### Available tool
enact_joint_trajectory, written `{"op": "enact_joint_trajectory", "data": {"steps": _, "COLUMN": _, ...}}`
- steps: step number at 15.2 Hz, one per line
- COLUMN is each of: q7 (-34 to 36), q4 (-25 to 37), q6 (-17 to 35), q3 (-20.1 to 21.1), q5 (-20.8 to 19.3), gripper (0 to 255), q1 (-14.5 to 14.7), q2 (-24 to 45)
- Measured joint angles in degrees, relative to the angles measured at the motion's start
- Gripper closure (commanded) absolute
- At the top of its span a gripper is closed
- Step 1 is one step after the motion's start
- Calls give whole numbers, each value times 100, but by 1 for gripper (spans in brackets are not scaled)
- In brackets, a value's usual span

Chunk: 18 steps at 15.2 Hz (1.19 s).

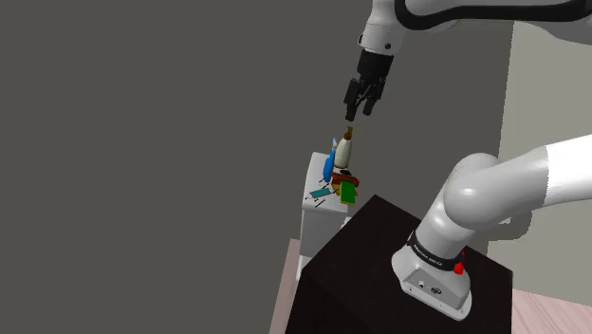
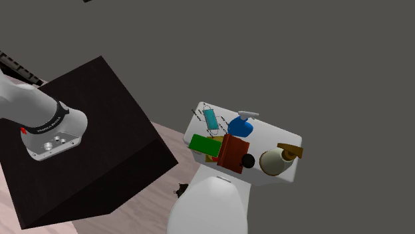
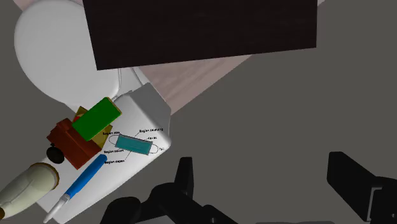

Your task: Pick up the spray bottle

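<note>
1. Writing: a flat sheet picturing a teal face mask [image 3: 135, 144] has small black captions set around it; I cannot read them. The black band [image 1: 429, 252] on my base joint carries white lettering, also too fine to read.
2. Spray bottle [image 2: 241, 124]: a rounded blue body with a white trigger head and nozzle. It stands upright at the rear edge of the toilet tank lid [image 2: 267, 135], about midway along that edge. It is just beside the mask sheet and apart from my fingers.
3. Gripper [image 1: 359, 114]: all black, pointing down from a white wrist. It hangs well above the lid and touches nothing. In the shoulder view it sits over the cream bottle [image 1: 345, 150].
4. Gripper state: released. In the wrist view the two fingers [image 3: 184, 177] stand wide apart with nothing between them.
5. Arm pose: the base link rises from the dark stand [image 1: 370, 275]. The upper links arch across the shoulder view's top right and then drop to the wrist.
6. Other lid contents:
   - a green box [image 2: 204, 144] at the front edge, near the mask end
   - a red-brown box [image 2: 233, 153] just beside the green box
   - a small black round thing [image 2: 248, 161] at the front edge
   - the cream bottle, with its brown pump, at the end opposite the mask
7. Surroundings: a white toilet seat cover [image 2: 209, 206] below the lid's front edge, and a plain grey wall behind.
</note>
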Motion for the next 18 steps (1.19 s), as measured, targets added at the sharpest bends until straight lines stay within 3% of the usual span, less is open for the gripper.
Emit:
{"op": "enact_joint_trajectory", "data": {"steps": 6, "q7": -50, "q4": -39, "q6": 624, "q3": -202, "q5": -178, "gripper": 0, "q1": -226, "q2": 620}}
{"op": "enact_joint_trajectory", "data": {"steps": 18, "q7": -153, "q4": 366, "q6": 2241, "q3": -820, "q5": -517, "gripper": 0, "q1": -811, "q2": 2693}}
